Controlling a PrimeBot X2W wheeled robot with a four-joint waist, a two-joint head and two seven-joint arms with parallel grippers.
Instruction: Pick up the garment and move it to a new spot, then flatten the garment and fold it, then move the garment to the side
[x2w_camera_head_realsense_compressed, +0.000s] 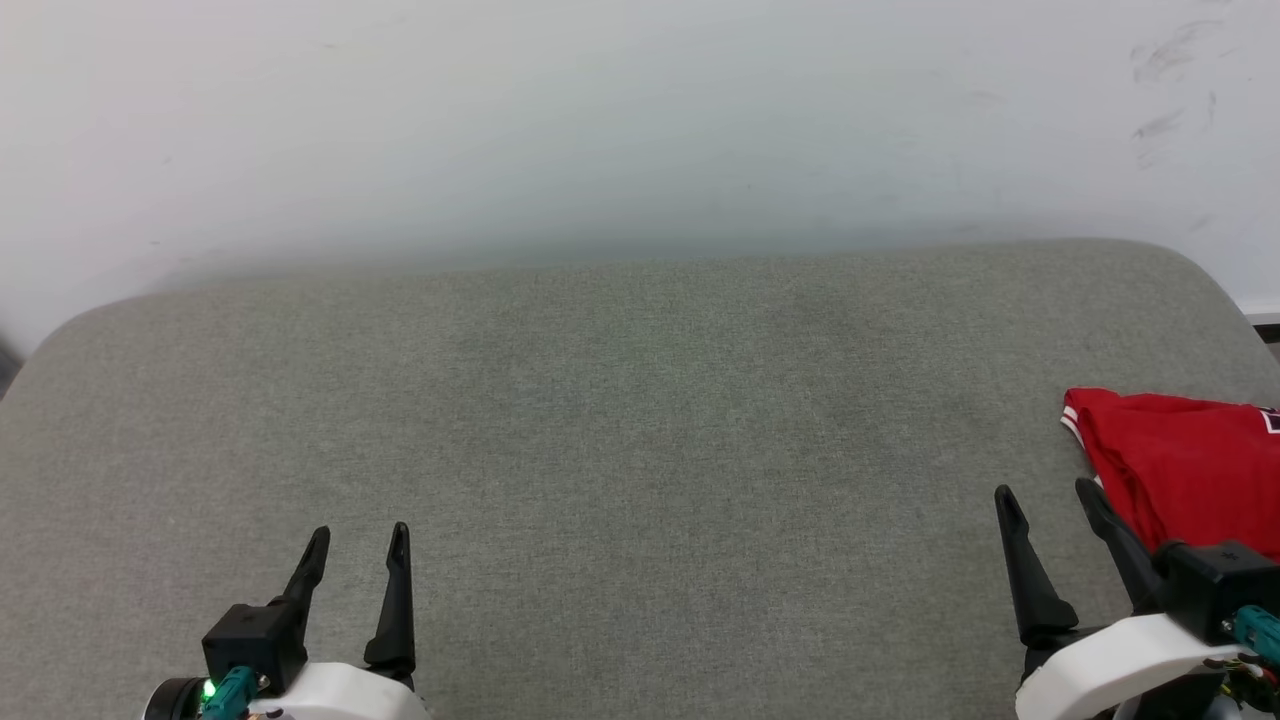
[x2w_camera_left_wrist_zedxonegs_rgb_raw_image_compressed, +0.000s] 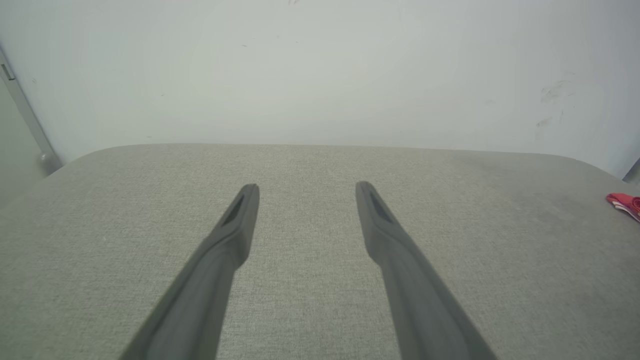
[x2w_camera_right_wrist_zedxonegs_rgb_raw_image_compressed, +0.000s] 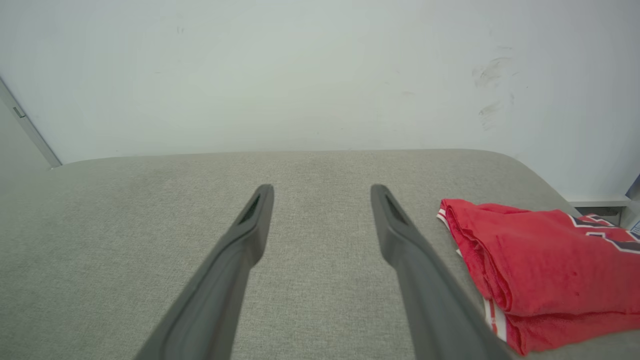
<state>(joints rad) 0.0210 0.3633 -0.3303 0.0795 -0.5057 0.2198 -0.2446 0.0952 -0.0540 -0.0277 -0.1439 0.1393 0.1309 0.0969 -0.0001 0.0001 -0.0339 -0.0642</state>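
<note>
Garment (x2w_camera_right_wrist_zedxonegs_rgb_raw_image_compressed: 545, 265) red, folded, white-trimmed

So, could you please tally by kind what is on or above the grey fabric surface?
Red folded jersey garment with red-white striped trim: 1
Dark two-fingered grippers, both open: 2 (left gripper, right gripper)
Total: 3

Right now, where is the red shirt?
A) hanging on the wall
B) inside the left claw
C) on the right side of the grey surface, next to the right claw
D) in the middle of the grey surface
C: the folded red shirt lies at the right of the grey surface, beside the open right claw.
</note>
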